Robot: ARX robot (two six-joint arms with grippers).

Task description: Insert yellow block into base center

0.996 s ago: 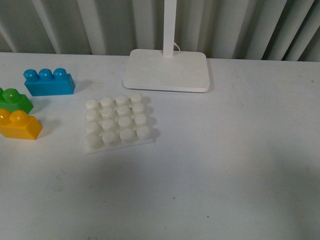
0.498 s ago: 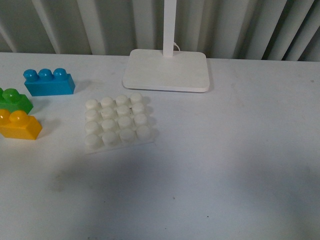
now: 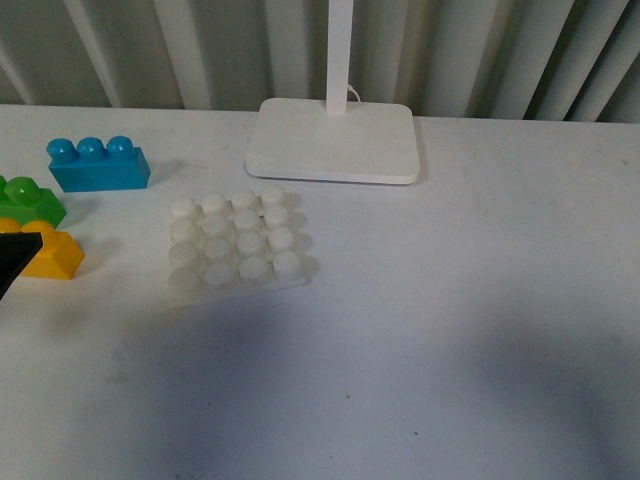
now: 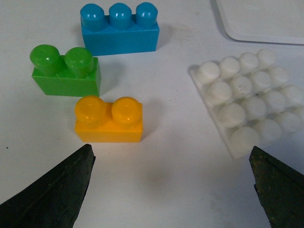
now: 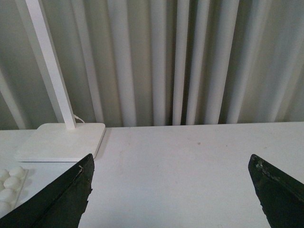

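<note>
The yellow block (image 3: pixel 58 256) lies on the white table at the far left, in front of the green brick (image 3: pixel 30 202). The white studded base (image 3: pixel 238 245) lies to its right, nothing on it. My left gripper (image 4: pixel 171 156) is open and empty, hovering short of the yellow block (image 4: pixel 109 119), which lies beyond its left finger, with the base (image 4: pixel 247 102) beyond the right one. One dark fingertip (image 3: pixel 14 258) shows at the front view's left edge, covering part of the block. My right gripper (image 5: pixel 171 161) is open and empty above bare table.
A blue three-stud brick (image 3: pixel 98 165) sits behind the green brick (image 4: pixel 65 71). A white lamp stand (image 3: pixel 335 140) with a pole stands behind the base. A ribbed grey curtain (image 5: pixel 190 57) closes off the back. The base's corner (image 5: pixel 9 183) shows in the right wrist view.
My left gripper's fingertip has come into the front view at the left edge and now covers part of the yellow block. The bricks and base have not moved.
</note>
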